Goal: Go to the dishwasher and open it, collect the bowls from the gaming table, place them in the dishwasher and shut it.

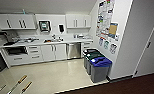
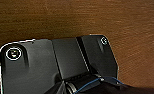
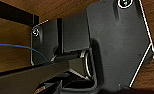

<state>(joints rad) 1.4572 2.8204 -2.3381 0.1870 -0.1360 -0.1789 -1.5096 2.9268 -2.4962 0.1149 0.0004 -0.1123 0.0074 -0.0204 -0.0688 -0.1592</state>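
The dishwasher (image 1: 73,50) stands shut under the white counter at the far side of a kitchenette, its brushed steel front between white cabinet doors. A stretch of pale floor (image 1: 53,72) lies between me and it. Both wrist views look down past the robot's own dark plate onto brown wood-grain flooring (image 2: 93,17). The bowls are out of view, and the gaming table shows only in part.
Three waste bins, the nearest with a blue lid (image 1: 100,68), line the right wall below posters. A sink (image 1: 54,40) sits in the counter, wall cabinets (image 1: 16,22) hang above. Chrome rods with wooden handles (image 1: 23,83) show at lower left. A white door (image 1: 150,50) stands at right.
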